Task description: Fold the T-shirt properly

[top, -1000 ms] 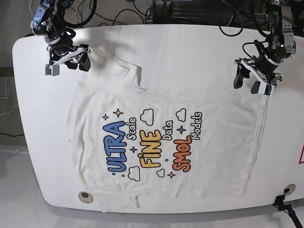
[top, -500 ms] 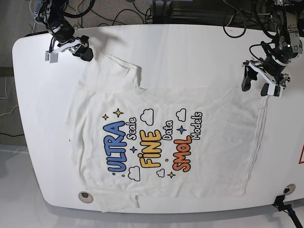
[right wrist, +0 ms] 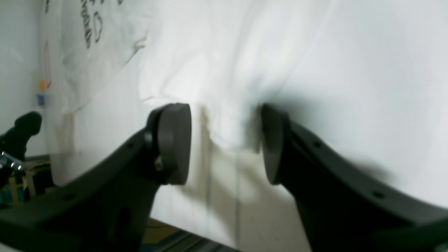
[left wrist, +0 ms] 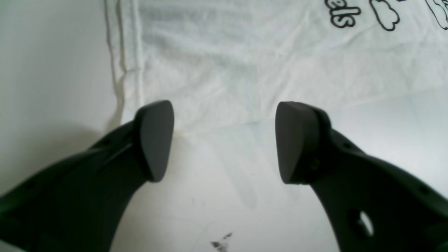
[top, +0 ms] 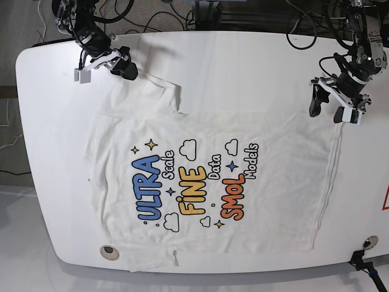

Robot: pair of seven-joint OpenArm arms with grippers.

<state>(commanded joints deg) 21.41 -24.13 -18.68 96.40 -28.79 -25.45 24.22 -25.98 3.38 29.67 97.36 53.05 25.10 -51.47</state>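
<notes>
white t-shirt [top: 206,176] unmoved; right gripper [top: 126,66] slid toward sleeve, left gripper [top: 325,108] steady, both open, empty.

T-shirt [top: 206,176] flat on table [top: 243,61], grippers at far corners

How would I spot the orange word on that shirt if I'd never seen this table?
Find the white table, then the white T-shirt spread flat across it. In the middle of its print stand three big bubble words side by side, running bottom to top in the base view. SMOL is the orange one, nearest the hem side, beside yellow FINE and blue ULTRA.
</notes>
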